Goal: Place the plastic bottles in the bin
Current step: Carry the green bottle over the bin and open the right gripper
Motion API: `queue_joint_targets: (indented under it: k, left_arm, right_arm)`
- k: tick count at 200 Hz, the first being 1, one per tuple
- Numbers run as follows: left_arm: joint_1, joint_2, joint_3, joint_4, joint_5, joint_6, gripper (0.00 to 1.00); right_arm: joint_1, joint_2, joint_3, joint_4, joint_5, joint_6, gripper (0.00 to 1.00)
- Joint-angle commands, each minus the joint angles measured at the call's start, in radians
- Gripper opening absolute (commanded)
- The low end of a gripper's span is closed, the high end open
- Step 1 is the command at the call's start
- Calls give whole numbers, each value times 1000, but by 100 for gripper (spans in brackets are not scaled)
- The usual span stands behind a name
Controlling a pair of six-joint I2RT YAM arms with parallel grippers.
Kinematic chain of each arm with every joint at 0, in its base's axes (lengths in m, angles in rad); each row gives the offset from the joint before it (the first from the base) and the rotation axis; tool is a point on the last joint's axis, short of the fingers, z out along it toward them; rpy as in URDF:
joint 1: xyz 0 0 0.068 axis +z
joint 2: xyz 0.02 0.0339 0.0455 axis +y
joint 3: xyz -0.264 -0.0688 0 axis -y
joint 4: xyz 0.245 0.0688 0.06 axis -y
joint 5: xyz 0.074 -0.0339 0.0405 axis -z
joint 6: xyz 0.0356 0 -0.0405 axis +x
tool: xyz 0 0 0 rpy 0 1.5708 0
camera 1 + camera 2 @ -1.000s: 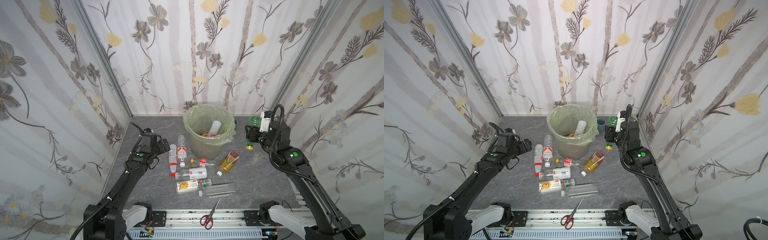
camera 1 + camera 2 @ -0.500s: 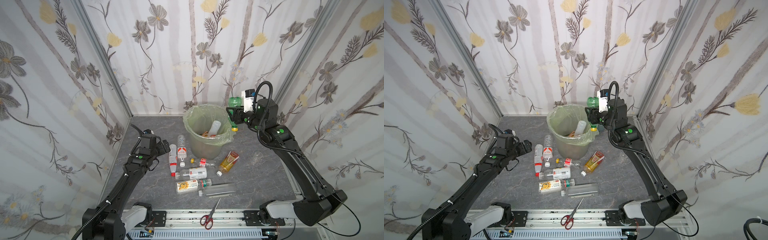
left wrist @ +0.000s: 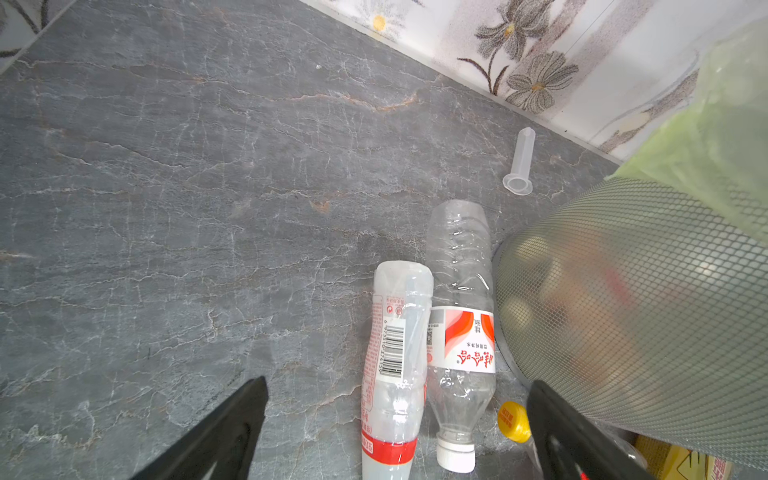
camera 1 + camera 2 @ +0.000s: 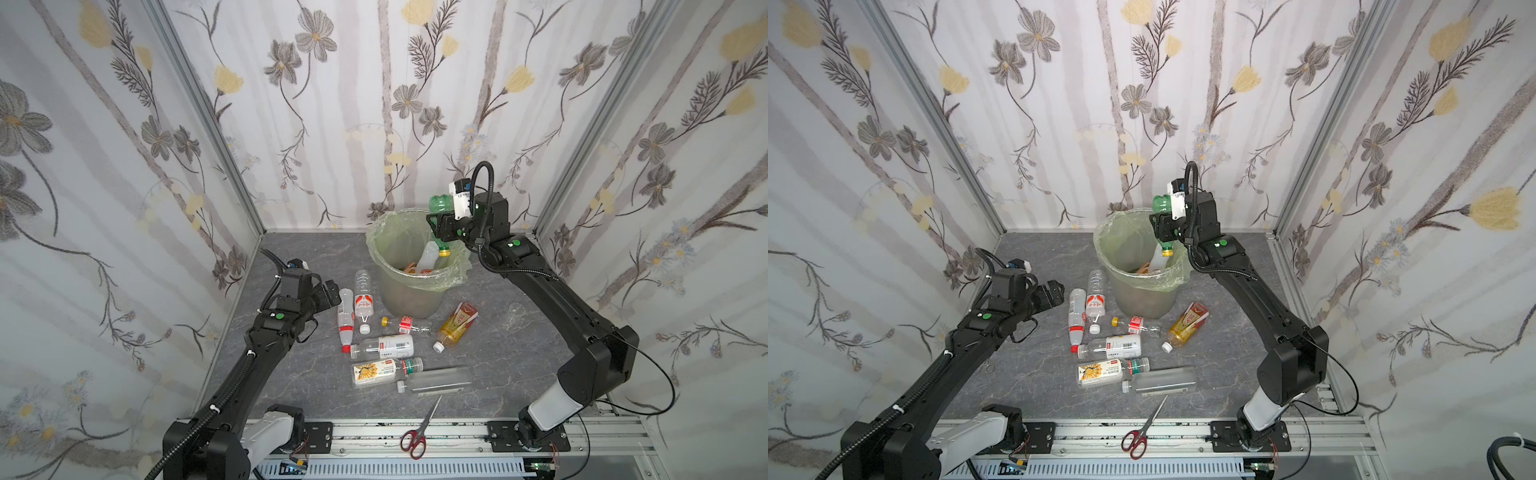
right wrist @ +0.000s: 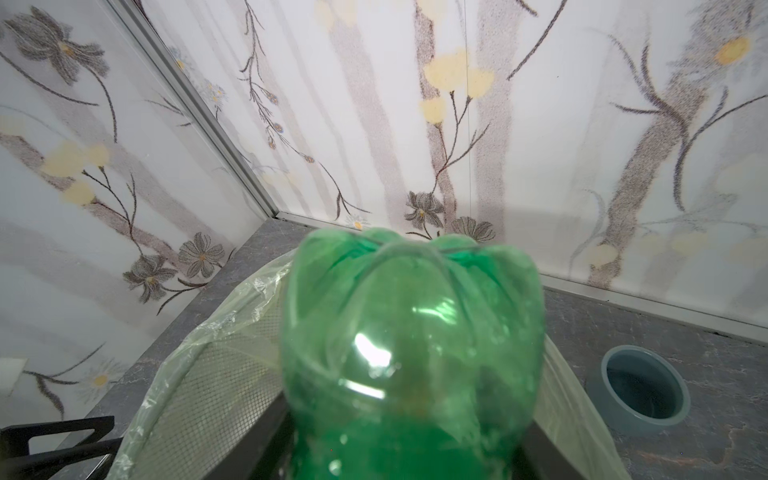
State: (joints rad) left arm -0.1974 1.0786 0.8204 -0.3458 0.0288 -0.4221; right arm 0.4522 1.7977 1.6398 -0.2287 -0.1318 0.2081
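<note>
Red-handled scissors (image 4: 419, 429) lie closed at the table's (image 4: 291, 257) front edge, with their handles on the aluminium rail (image 4: 457, 434) that runs along it. A clear plastic tube (image 3: 520, 164) lies on the table near its back edge. A grey-blue cup (image 5: 642, 390) stands upright there too.

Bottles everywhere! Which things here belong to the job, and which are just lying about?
Job: green bottle held over the bin; bottles lying on the table.
Lying about: red-handled scissors; grey cup; clear tube.

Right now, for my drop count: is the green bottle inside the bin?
Out: the right gripper holds the green bottle cap-down over the bin, not released.
</note>
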Motion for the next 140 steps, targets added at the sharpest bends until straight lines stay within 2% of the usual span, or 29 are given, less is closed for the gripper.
queue_joint_targets:
  k: [1,61,140]
  left_arm:
    - [1,-12,-12,22,-7,-1,100]
    - [1,-3,-32,25,-4,6,100]
    - [1,18,-44,30,-19,8,100]
  right_arm:
    - [6,21,9,49,1,4,62]
    - [11,40,7,10,19,-3,64]
    - [20,-4,-54,-30,70,-11,73]
